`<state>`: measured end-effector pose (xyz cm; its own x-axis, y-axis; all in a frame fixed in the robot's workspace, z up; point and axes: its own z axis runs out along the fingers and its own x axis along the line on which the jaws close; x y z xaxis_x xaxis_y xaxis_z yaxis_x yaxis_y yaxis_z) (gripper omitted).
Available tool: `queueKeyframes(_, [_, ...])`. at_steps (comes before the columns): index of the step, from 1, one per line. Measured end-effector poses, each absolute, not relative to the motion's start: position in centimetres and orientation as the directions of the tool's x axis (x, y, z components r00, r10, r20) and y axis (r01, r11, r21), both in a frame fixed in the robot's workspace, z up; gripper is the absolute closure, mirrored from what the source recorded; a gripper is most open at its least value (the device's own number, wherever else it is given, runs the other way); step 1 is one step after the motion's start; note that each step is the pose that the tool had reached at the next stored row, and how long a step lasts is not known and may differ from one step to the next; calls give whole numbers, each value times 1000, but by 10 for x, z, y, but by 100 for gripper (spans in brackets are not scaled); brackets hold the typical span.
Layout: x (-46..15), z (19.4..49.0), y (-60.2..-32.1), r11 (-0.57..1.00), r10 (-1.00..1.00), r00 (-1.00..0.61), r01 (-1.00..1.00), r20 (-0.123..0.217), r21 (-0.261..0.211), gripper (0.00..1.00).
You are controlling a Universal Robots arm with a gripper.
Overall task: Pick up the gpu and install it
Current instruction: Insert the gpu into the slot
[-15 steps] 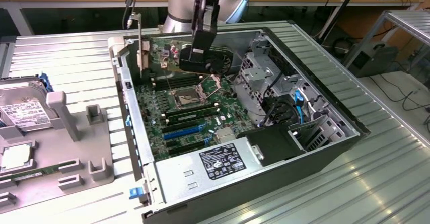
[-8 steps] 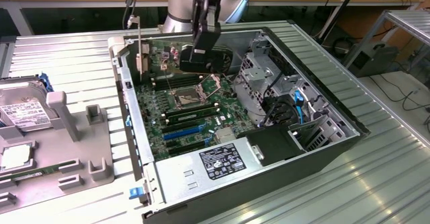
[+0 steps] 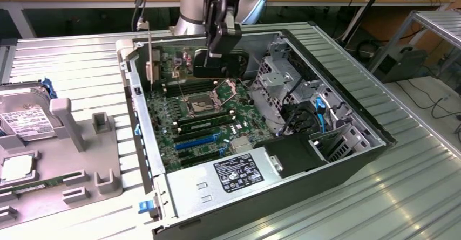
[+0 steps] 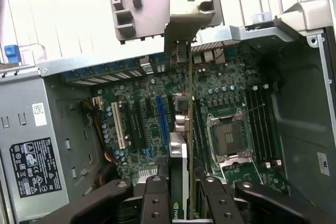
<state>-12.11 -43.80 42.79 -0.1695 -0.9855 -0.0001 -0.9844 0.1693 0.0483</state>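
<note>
My gripper [image 3: 218, 48] is shut on the gpu [image 3: 219, 66], a card with a black cooler and a silver end bracket [image 3: 151, 62]. It hangs above the motherboard [image 3: 180, 124] at the far end of the open computer case [image 3: 338, 83]. In the wrist view the gpu [image 4: 179, 169] is seen edge-on between my gripper's [image 4: 185, 200] black fingers [image 4: 156, 199]. Its green board edge runs in line with the expansion slots, between the blue slot [image 4: 163, 116] and the CPU socket [image 4: 229, 140]. Its bracket [image 4: 189, 11] reaches over the case's rear wall. I cannot tell whether the card touches a slot.
Inside the case are a power supply [image 3: 238, 172], a drive cage [image 3: 284, 81], black and blue cables [image 3: 317, 118] and the CPU socket [image 3: 202, 106]. On the exterior view's left, a grey fixture [image 3: 79, 143] holds a silver hard drive [image 3: 25, 118] and a memory stick [image 3: 32, 187].
</note>
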Motion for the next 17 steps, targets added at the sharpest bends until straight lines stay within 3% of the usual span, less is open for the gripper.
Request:
queueKeyframes(8, [-121, 428, -438, 36, -999, -36, -998, 0, 48, 73])
queueKeyframes(17, [-117, 427, -437, 32, -1000, -32, -998, 0, 48, 73])
